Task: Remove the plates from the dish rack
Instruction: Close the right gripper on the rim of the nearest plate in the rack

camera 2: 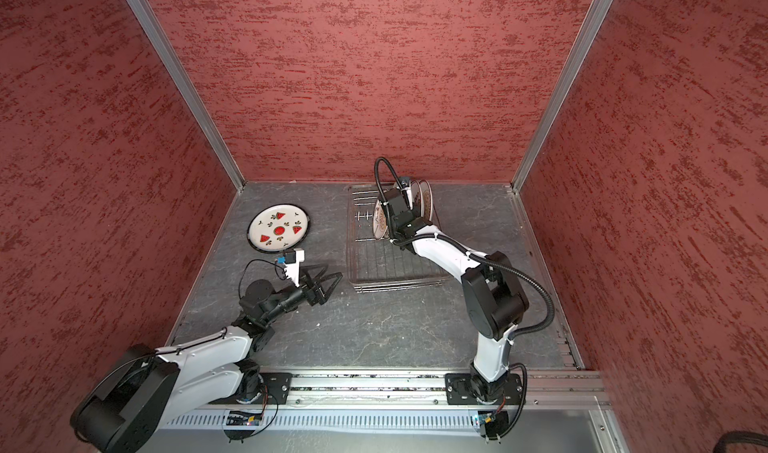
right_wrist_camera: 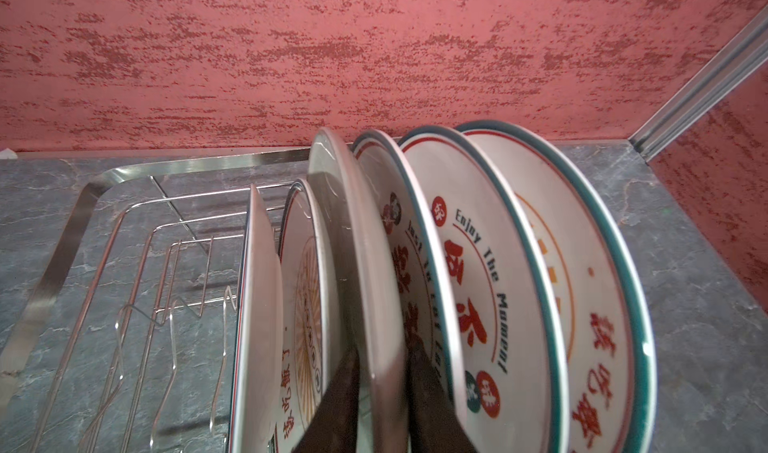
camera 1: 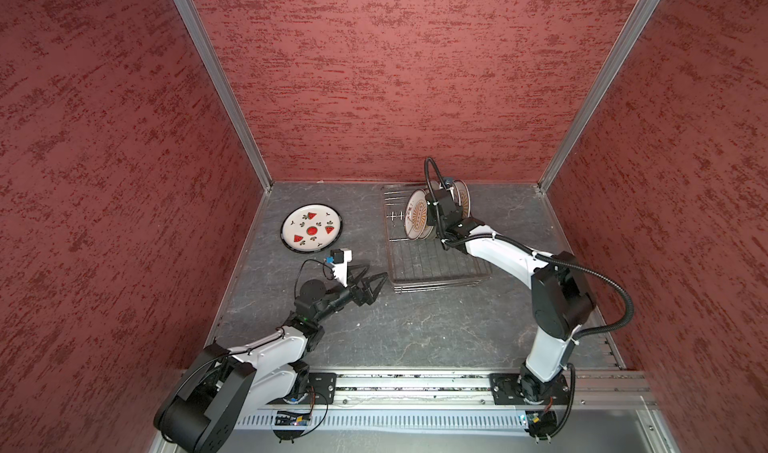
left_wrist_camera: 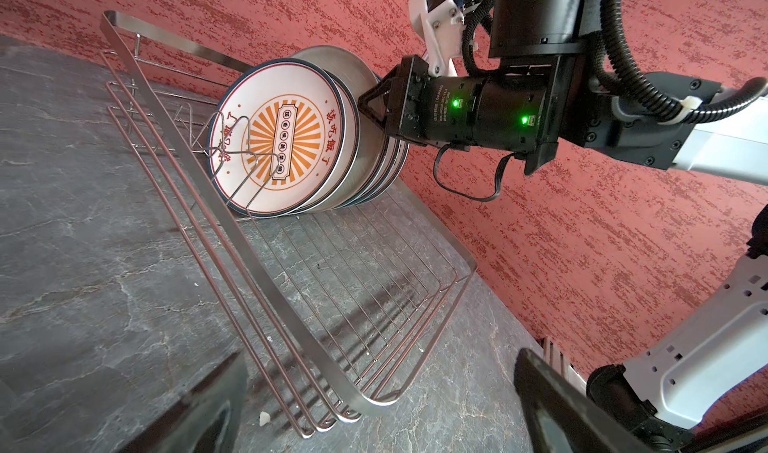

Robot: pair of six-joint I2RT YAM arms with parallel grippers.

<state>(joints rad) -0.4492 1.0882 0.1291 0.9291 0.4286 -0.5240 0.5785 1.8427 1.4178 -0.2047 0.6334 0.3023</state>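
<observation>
At the dish rack (right_wrist_camera: 54, 264), both wrist views show right end effector (right_wrist_camera: 381, 372) at grey plate (right_wrist_camera: 353, 222).

The table (camera 1: 415, 326) is a dark grey, stone-look surface with pale veins, seen in both top views (camera 2: 374, 334). Two things rest directly on it. A watermelon plate (camera 1: 311, 230) lies flat and face up on the left side, close to the table's left edge, its dark rim fully on the surface (camera 2: 279, 227). The dish rack (camera 1: 432, 264) stands right of the middle, its far end near the back edge and its long side running toward the front, slightly skewed (camera 2: 395, 264). Plate and rack are well apart, with bare table between. In the left wrist view the rack (left_wrist_camera: 353, 280) sits flat, its wires casting thin shadows on the stone. A small white speck (camera 1: 358, 325) lies on the open table in front of the rack.
</observation>
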